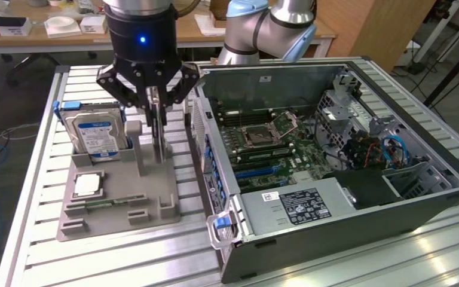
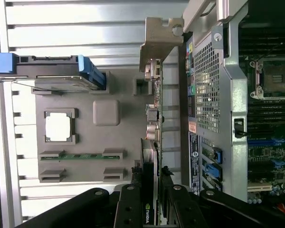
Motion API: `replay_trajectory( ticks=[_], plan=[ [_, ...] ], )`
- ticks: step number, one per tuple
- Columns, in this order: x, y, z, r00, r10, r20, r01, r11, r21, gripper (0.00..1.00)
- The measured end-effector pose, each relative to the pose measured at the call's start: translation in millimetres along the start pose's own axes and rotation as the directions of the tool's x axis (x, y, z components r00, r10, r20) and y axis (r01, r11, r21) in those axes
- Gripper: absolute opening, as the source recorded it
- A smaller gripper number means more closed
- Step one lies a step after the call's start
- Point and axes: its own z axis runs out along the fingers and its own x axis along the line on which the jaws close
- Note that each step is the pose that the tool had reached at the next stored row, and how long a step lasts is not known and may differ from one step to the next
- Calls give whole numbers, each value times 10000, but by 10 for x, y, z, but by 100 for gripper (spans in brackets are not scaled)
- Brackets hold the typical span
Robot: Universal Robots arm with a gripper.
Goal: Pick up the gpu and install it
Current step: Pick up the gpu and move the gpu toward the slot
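Gpu (image 1: 158, 134) (image 2: 150, 156): clamped on edge, upright, in the gripper (image 1: 155, 101) (image 2: 150, 209), jaws clenched on both faces of the card. Metal bracket (image 2: 156, 42) at the end farthest from the fingers. Positioned just outside the case (image 1: 309, 251) (image 2: 228, 95), alongside its perforated rear wall. Hanging over the gray holder (image 1: 118, 209) (image 2: 118, 142) that lies beside the case on the slatted table (image 1: 94, 263); whether touching the holder, cannot tell. Farther from the case than the gpu: hard drive (image 1: 95, 134) (image 2: 52, 76) standing on edge in the holder, blue rails on it; a square chip (image 1: 88, 184) (image 2: 58, 127) in its frame; a green memory stick (image 1: 106, 203) (image 2: 80, 156) standing on its long edge. Inside the case: motherboard (image 1: 281, 149) with an open processor socket, and a labelled power supply (image 1: 297, 206).
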Motion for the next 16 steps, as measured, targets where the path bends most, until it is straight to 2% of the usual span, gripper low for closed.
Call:
replay_trajectory(
  ticks=[11,13,16],
  plan=[
    [-9,9,-366,10000,0,0,0,10000,0,26],
    [-10,10,-402,10000,0,1,0,10000,-1,26],
    [-10,10,-403,10000,0,1,0,10000,-2,26]
  ],
)
